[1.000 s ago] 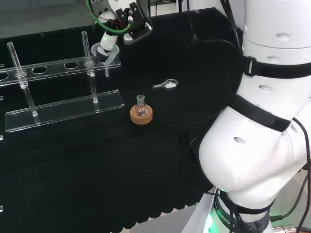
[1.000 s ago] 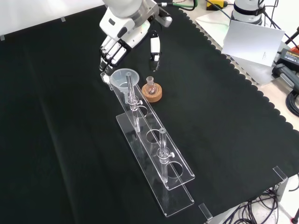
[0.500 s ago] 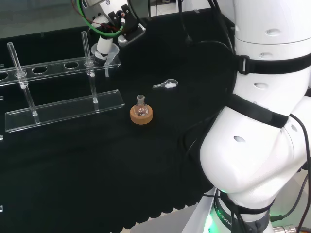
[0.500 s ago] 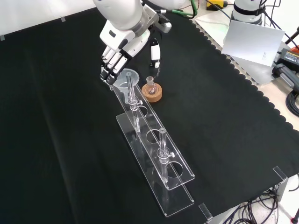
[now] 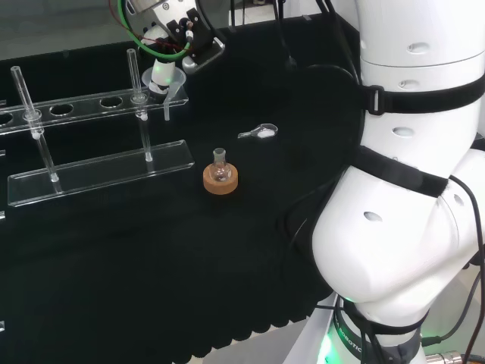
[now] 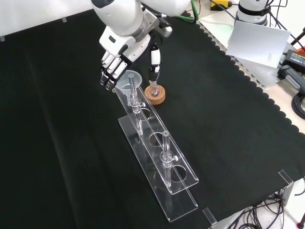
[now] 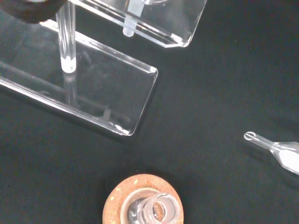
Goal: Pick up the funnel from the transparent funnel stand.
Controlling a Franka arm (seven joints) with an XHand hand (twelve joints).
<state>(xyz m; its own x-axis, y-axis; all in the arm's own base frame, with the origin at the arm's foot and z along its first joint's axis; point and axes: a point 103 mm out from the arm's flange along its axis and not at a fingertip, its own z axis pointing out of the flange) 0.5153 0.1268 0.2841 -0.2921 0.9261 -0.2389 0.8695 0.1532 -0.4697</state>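
Note:
A clear funnel (image 5: 176, 82) sits in the end hole of the transparent stand (image 5: 76, 105), at that rack's right end in the head view. In the front view the funnel (image 6: 125, 76) is at the stand's (image 6: 157, 143) far end. The hand (image 6: 125, 38) hangs just over it, open. Its fingers (image 6: 107, 72) reach down on the funnel's left and the thumb (image 6: 153, 59) on its right, apart from the rim. In the head view a white finger of the hand (image 5: 161, 72) stands at the funnel's mouth. The funnel's stem (image 7: 132, 14) pokes through the shelf in the wrist view.
A small round flask on a cork ring (image 6: 155, 93) stands right beside the stand's far end, under the thumb's tip in the front view only; the same flask (image 5: 220, 176) shows in the head view. A small clear glass piece (image 5: 259, 132) lies on the cloth beyond it. Two upright rods (image 6: 165, 148) rise from the stand.
The hand has come lower and to the left in the front view. Its fingers now flank the funnel and the thumb has come into line with the flask in that view.

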